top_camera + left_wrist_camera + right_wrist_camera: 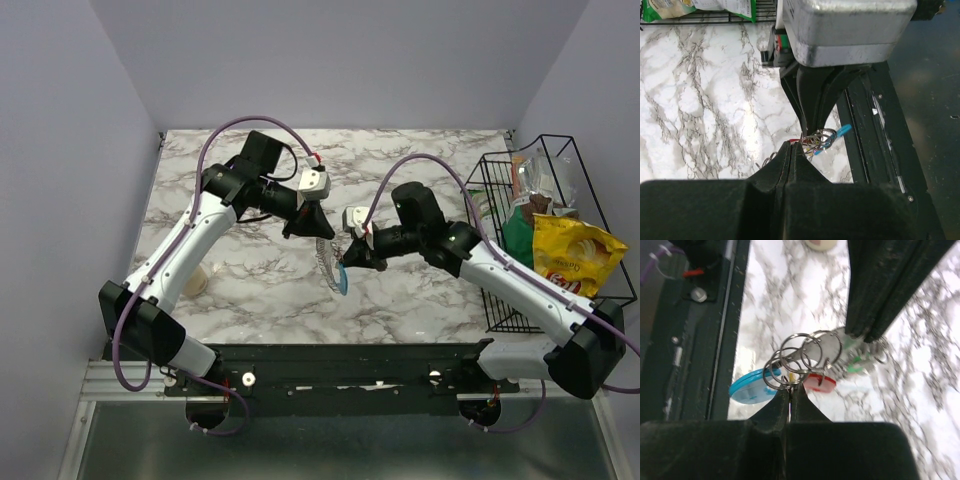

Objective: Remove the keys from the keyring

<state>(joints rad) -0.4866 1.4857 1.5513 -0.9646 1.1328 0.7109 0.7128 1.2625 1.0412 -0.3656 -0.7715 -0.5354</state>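
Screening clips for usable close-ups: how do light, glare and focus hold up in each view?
Top view: even light, sharp, though the cluster of silver metal rings with coloured plastic tags is tiny. Left wrist view: strong glare on the white marble tabletop; the left hand is underexposed black. Right wrist view: that cluster is crisp, the marble behind soft.

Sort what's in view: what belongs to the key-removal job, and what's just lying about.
Job in hand: keyring, keys, left gripper, right gripper.
Lying about: wire basket, yellow snack bag, beige round object.
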